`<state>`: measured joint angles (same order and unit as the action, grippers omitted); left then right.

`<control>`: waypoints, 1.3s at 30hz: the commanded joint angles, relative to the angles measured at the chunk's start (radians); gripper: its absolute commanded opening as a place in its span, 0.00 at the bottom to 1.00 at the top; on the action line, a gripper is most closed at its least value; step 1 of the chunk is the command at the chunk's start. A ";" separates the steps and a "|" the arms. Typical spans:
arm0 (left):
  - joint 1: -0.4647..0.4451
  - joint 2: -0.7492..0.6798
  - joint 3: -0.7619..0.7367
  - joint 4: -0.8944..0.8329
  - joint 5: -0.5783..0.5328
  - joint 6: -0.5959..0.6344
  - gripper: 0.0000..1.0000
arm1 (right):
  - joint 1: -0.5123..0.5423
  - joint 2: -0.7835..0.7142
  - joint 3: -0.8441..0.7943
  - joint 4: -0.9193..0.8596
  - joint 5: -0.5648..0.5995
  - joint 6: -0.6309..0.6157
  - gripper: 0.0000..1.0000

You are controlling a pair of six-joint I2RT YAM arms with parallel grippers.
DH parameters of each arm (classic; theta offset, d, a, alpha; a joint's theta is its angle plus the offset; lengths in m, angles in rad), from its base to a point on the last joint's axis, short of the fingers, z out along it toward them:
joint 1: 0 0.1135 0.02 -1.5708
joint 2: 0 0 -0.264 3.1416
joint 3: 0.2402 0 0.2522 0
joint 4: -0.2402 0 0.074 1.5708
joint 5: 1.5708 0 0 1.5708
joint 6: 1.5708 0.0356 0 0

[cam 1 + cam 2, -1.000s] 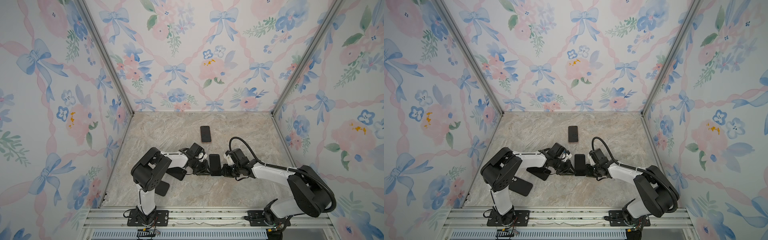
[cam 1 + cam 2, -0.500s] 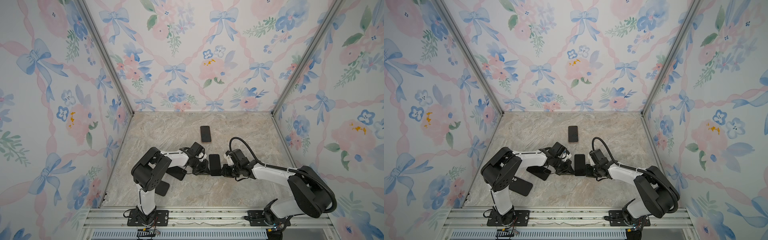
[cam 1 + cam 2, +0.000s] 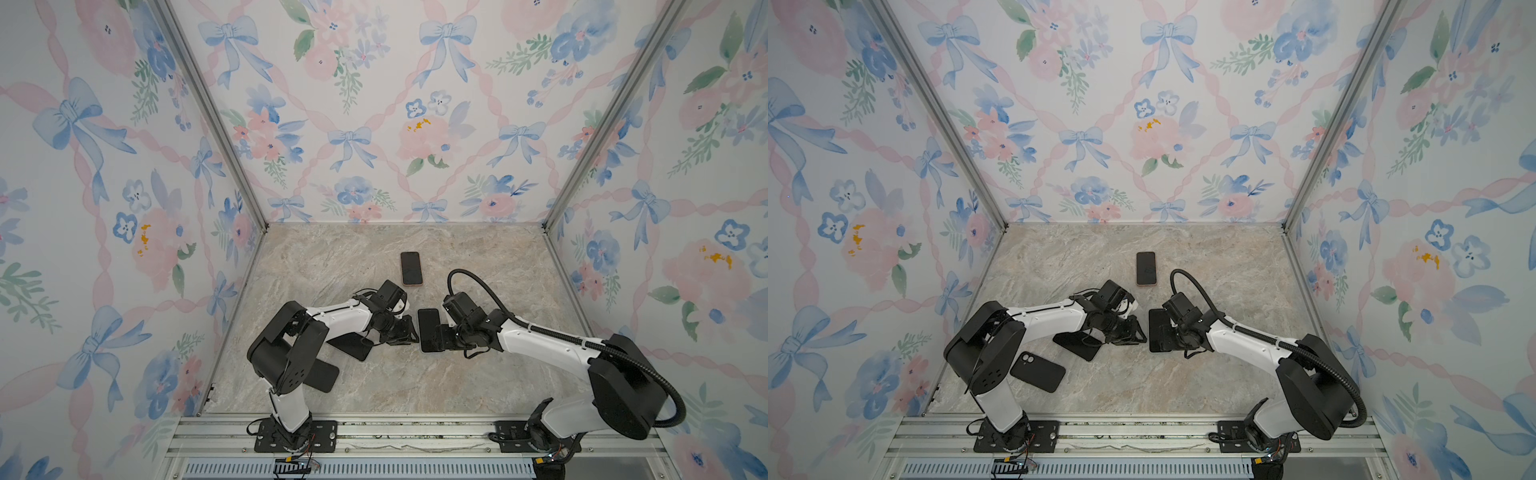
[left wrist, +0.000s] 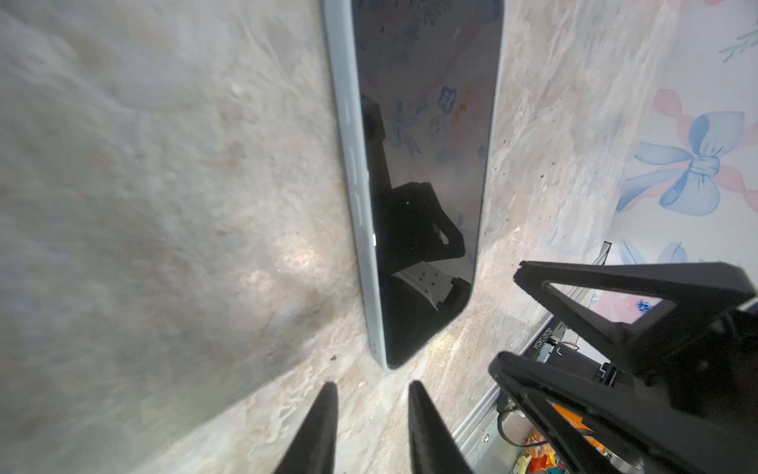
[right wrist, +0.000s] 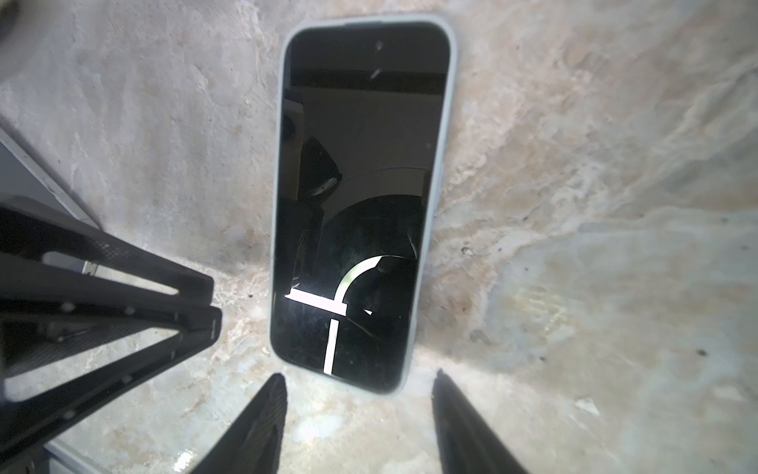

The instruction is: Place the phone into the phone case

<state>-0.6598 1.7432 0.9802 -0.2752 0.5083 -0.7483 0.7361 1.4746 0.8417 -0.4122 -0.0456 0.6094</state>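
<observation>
The phone (image 3: pixel 429 330) lies flat and screen-up on the marble table (image 3: pixel 478 257), at the lower centre of both top views, directly between the two claws. Its dark glass is framed all round by the pale rim of the phone case (image 4: pixel 357 184) — it sits inside it, and the wrist views show no corner standing proud. The left claw (image 4: pixel 372 394) rests low beside one corner of the cased phone with its two dark fingers parted only a little; nothing is between them. The right claw (image 5: pixel 359 388) stands noticeably wider, its tips spread to about the width of the phone and stopping just short of the near end, so it grips nothing either. Each wrist view also catches the opposite claw at its edge, close to the phone but not on it. Higher in the top views, well apart from the arms, a second phone (image 3: pixel 411 268) with a pinkish edge lies screen-up. At the lower left a black case (image 3: pixel 1038 371) with a camera cut-out lies near the left arm's base, and another dark flat case (image 3: pixel 1077 345) lies partly hidden under the left forearm.
</observation>
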 commanded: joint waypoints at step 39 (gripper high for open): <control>0.186 -0.194 -0.084 -0.130 -0.048 0.179 0.98 | 0.061 0.417 0.416 -0.267 0.177 0.061 0.90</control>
<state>-0.4831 1.5642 0.9104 -0.3912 0.4465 -0.5682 0.7818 1.8721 1.2339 -0.6544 0.1280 0.6582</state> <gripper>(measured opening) 0.979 0.902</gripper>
